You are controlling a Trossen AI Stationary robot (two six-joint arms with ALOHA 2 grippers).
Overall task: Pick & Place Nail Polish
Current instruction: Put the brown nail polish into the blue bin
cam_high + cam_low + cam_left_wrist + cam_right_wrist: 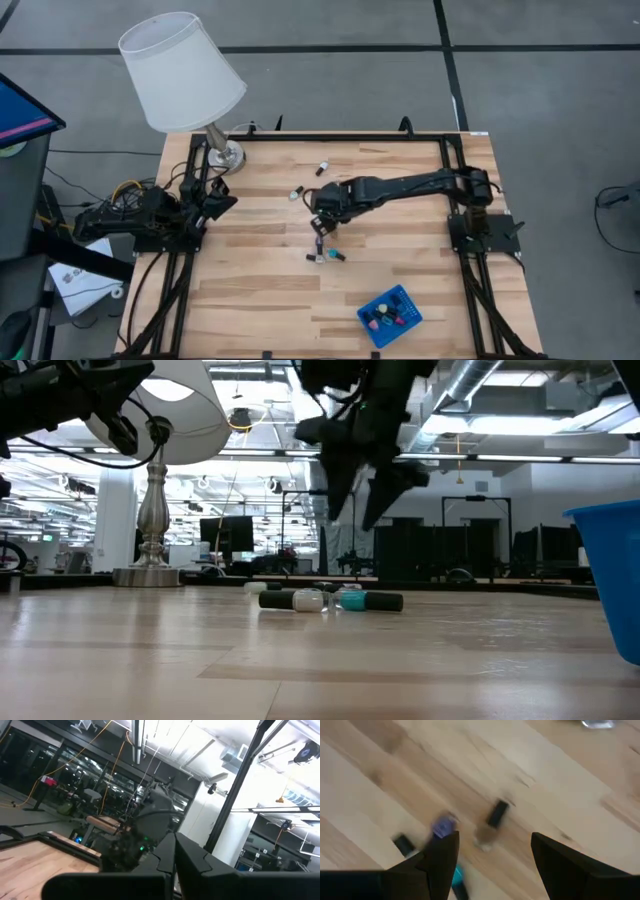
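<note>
My left gripper (222, 203) is parked at the table's left edge, fingers pressed together, close to the metal foot of the lamp (183, 72) with its white flared shade. From there the pale plank table (260, 290) runs bare and smooth across its near half, giving me plenty of room to move.

Toward the middle, two small nail polish bottles (322, 167) lie well apart near the far edge. My right gripper (320, 226) hangs above the centre with its dark fingers (442, 855) spread wide and nothing between them. Just below it, a little cluster of bottles (330, 600) lies flat on the wood: dark caps, one clear body, one teal, one purple, lying touching or nearly so.

Near the front right corner sits the square blue plastic tray (390, 315), with several bottles already standing inside, close to the table's edge.
</note>
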